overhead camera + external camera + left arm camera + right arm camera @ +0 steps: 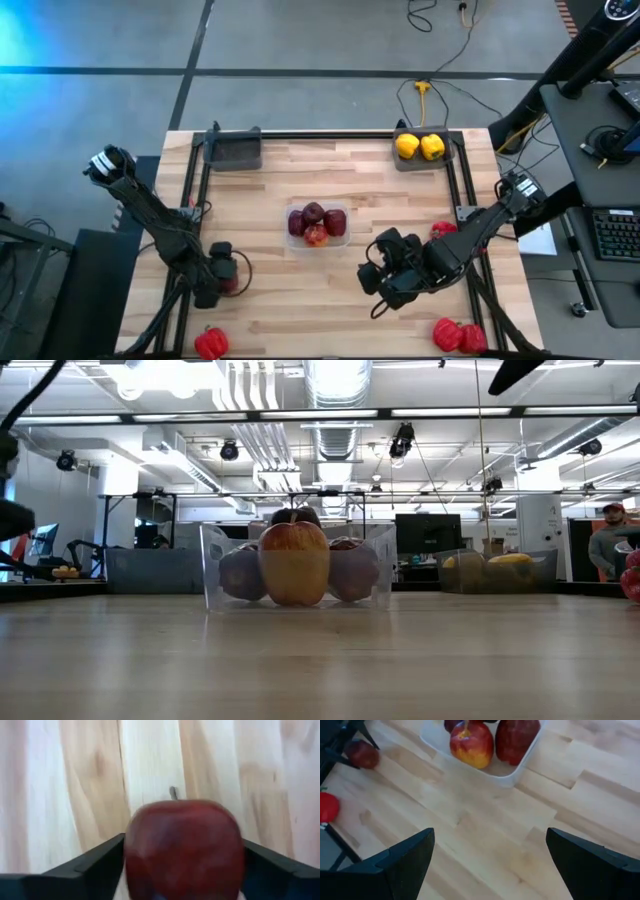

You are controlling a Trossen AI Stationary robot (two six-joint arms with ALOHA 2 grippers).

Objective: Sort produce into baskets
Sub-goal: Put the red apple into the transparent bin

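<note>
From above, the left tool (225, 277) sits low over the wooden desk (270, 200) near its front left, its fingers on either side of a dark red apple (232, 283); a red bell pepper (211, 343) lies nearer the front edge beside it. The right tool (388, 275), wide open and holding nothing, hovers right of the clear container (343, 238) of apples at mid-desk, with two red peppers (458, 335) in front of it at the front right corner and another red pepper (443, 229) by its arm. At the far edge, one grey tray (232, 150) stands empty and the other tray (409, 160) holds two yellow peppers (420, 147). At desk height, the clear container (210, 575) fills the middle, a red-and-yellow apple (294, 563) foremost, with the yellow peppers (500, 563) far right and a person (605, 538) in the room beyond. Seen from the left wrist, the apple (184, 849) sits between dark fingers (90, 865) that flank it closely; whether they grip it cannot be told. Seen from the right wrist, the spread fingers (402, 857) frame bare wood, the container (512, 772) ahead and the other arm's apple (362, 754) off to the side.
</note>
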